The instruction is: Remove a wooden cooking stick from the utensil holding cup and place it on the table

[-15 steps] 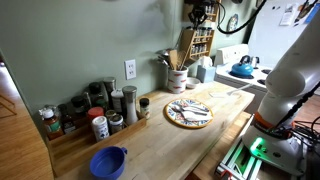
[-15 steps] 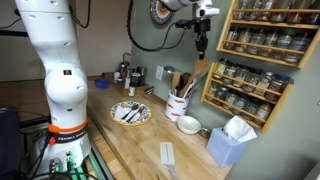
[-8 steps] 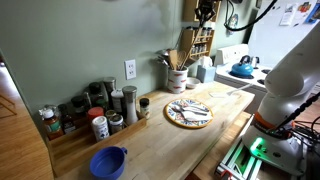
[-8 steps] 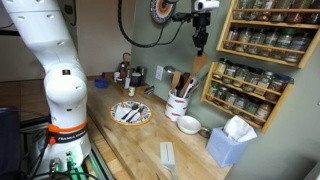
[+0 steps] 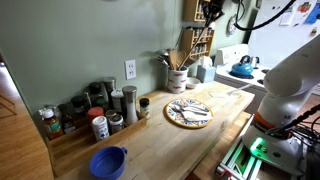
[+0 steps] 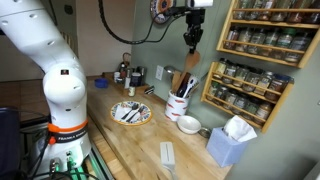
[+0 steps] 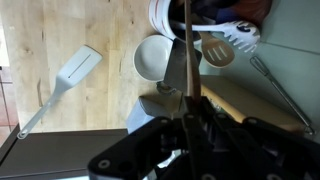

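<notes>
My gripper is high above the counter and shut on a wooden cooking stick, a flat wooden spatula that slants down from the jaws. Its lower end is still inside the white utensil cup, which holds several other utensils. In the wrist view the stick runs up from the shut gripper towards the cup at the top edge. In an exterior view the gripper is at the top edge, above the cup.
A spice rack hangs on the wall right beside the gripper. Below are a white bowl, a blue tissue box, a spatula lying on the counter, a plate of utensils, spice jars and a blue bowl.
The gripper has risen and shifted sideways away from the spice rack, with the wooden stick in it. The stick has come up higher out of the cup.
</notes>
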Robot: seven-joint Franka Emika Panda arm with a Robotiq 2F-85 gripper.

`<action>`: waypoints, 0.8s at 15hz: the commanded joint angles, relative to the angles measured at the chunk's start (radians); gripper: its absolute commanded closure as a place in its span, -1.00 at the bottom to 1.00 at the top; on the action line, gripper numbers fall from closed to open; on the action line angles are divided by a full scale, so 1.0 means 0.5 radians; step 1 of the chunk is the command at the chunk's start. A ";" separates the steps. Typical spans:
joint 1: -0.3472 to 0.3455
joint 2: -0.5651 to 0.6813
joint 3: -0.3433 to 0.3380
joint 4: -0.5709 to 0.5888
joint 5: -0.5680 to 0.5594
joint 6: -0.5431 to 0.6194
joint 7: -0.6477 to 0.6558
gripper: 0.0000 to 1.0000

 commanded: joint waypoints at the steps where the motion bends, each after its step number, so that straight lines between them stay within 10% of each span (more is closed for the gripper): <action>1: -0.066 -0.218 -0.016 -0.209 0.110 0.065 -0.042 0.95; 12: -0.020 -0.434 -0.161 -0.630 0.850 0.010 -0.625 0.95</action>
